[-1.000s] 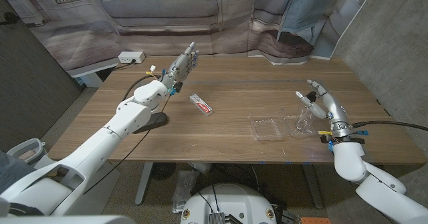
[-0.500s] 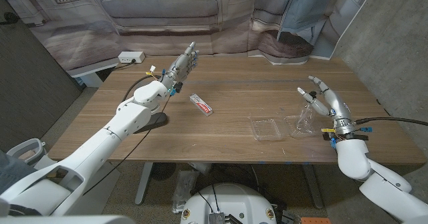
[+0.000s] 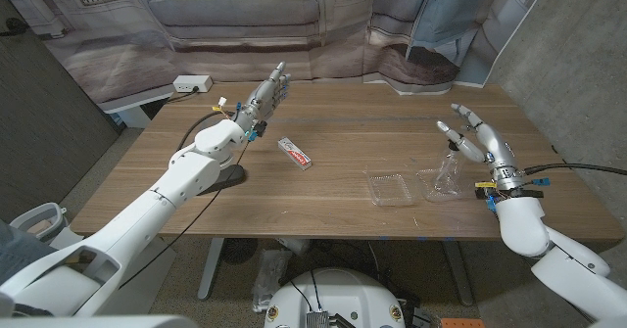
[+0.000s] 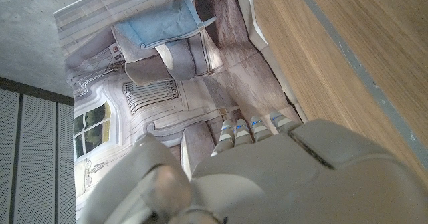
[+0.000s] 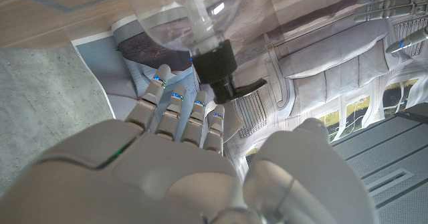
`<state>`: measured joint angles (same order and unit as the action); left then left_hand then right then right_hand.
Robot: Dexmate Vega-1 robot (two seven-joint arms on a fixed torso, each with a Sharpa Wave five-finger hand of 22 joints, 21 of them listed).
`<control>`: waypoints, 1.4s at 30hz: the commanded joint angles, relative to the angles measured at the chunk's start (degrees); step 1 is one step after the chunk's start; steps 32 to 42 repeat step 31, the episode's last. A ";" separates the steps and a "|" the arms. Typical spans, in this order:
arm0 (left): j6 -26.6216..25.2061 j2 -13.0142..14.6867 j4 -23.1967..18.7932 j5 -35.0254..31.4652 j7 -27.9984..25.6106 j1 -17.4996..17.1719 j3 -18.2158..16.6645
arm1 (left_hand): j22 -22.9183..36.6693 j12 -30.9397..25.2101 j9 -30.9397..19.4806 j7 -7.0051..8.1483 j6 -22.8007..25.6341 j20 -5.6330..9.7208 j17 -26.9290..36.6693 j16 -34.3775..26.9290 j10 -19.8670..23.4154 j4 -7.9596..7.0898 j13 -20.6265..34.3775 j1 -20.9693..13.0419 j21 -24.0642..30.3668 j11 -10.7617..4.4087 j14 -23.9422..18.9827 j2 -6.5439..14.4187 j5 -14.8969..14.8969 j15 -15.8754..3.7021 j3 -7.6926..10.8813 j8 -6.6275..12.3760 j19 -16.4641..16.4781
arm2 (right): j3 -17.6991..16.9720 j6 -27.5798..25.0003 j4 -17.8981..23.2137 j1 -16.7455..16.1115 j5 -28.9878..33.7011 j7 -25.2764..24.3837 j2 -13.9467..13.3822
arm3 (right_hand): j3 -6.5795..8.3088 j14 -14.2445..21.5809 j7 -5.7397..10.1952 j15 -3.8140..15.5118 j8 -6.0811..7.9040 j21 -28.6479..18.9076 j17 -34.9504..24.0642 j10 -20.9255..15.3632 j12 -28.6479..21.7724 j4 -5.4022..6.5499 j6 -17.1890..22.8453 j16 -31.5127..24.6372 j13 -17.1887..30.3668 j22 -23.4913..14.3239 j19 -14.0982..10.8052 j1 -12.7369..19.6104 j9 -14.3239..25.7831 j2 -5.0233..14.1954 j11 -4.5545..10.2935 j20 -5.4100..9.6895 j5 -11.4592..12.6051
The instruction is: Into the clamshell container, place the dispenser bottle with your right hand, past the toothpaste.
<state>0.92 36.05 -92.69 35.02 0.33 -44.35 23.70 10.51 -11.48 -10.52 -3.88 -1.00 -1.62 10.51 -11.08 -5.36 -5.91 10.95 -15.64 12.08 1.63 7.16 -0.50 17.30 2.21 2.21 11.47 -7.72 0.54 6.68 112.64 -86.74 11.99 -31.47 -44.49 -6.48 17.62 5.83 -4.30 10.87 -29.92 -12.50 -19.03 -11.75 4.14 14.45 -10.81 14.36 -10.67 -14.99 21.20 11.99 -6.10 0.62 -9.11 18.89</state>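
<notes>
Dispenser bottle (image 3: 449, 170): clear, black pump, standing in your clamshell container (image 3: 413, 185), apparently its right half. Right hand (image 3: 480, 141): fingers spread just beside the pump, holding nothing. Left hand (image 3: 268, 93): extended, empty, at the desk's (image 3: 343, 132) far edge. Toothpaste (image 3: 295, 154): mid-desk.

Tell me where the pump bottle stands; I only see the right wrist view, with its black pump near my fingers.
Observer: In the head view the bottle stands upright in what looks like the right half of the open clear container.
Operator: Is my hand holding it?
Observer: No. The right hand is beside it with its fingers spread, gripping nothing.
Operator: And the toothpaste?
Observer: The toothpaste lies on the table to the container's left, apart from it.
</notes>
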 commanded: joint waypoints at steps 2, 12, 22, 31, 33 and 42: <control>0.41 0.93 -1.83 -0.09 -0.97 -1.60 -0.72 | 0.16 -0.18 -0.34 -0.19 0.12 -0.48 0.18 0.20 -0.17 0.01 -0.03 -0.03 -0.19 -0.19 0.39 0.48 -0.01 0.14 -0.35 0.00 -0.12 | -1.51 1.78 0.27 0.84 -0.65 2.65 0.60 | -0.63 0.69 0.02 -0.33 0.57 0.37 -0.04 -0.78 -0.71 0.35 0.81 -0.43 -0.03 0.00 0.00 -0.60 0.15 0.20 -0.05 0.07 0.57; 0.29 2.02 -3.96 0.24 -2.18 -3.52 -1.79 | 0.16 -0.19 -0.34 -0.22 0.10 -0.44 0.18 0.19 -0.16 0.01 -0.03 -0.06 -0.18 -0.10 0.37 0.52 -0.02 0.16 -0.47 -0.01 -0.09 | -2.50 2.66 0.94 1.74 0.66 3.41 0.86 | -0.77 1.19 0.08 -0.17 0.83 0.65 0.15 -1.53 -1.15 0.72 1.39 -0.66 -0.20 0.01 -0.10 -1.09 0.08 0.69 0.01 0.28 0.80; 0.82 2.57 -5.25 0.40 -2.80 -5.10 -2.42 | 0.16 -0.21 -0.34 -0.13 0.09 -0.41 0.18 0.18 -0.11 0.02 -0.03 -0.10 -0.16 -0.20 0.36 0.56 -0.03 0.08 -0.59 -0.02 -0.02 | -3.56 2.55 2.08 1.41 1.66 4.04 1.63 | -0.85 1.29 0.08 -0.03 0.96 0.85 0.25 -1.68 -1.27 0.93 1.73 -0.71 -0.30 0.02 -0.06 -1.38 0.05 0.96 0.04 0.38 0.90; 0.92 3.06 -6.37 0.85 -3.34 -6.68 -2.95 | 0.16 -0.23 -0.34 -0.07 0.12 -0.42 0.18 0.18 -0.08 0.03 -0.03 -0.13 -0.17 -0.16 0.35 0.60 -0.03 0.09 -0.67 -0.01 -0.05 | -3.28 3.62 1.59 2.13 1.76 4.77 2.37 | -0.92 1.32 0.14 0.20 1.06 1.02 0.34 -1.86 -1.39 1.07 1.98 -0.71 -0.39 0.02 -0.06 -1.57 0.02 1.17 0.17 0.33 0.99; 0.92 3.06 -6.37 0.85 -3.34 -6.68 -2.95 | 0.16 -0.23 -0.34 -0.07 0.12 -0.42 0.18 0.18 -0.08 0.03 -0.03 -0.13 -0.17 -0.16 0.35 0.60 -0.03 0.09 -0.67 -0.01 -0.05 | -3.28 3.62 1.59 2.13 1.76 4.77 2.37 | -0.92 1.32 0.14 0.20 1.06 1.02 0.34 -1.86 -1.39 1.07 1.98 -0.71 -0.39 0.02 -0.06 -1.57 0.02 1.17 0.17 0.33 0.99; 0.92 3.06 -6.37 0.85 -3.34 -6.68 -2.95 | 0.16 -0.23 -0.34 -0.07 0.12 -0.42 0.18 0.18 -0.08 0.03 -0.03 -0.13 -0.17 -0.16 0.35 0.60 -0.03 0.09 -0.67 -0.01 -0.05 | -3.28 3.62 1.59 2.13 1.76 4.77 2.37 | -0.92 1.32 0.14 0.20 1.06 1.02 0.34 -1.86 -1.39 1.07 1.98 -0.71 -0.39 0.02 -0.06 -1.57 0.02 1.17 0.17 0.33 0.99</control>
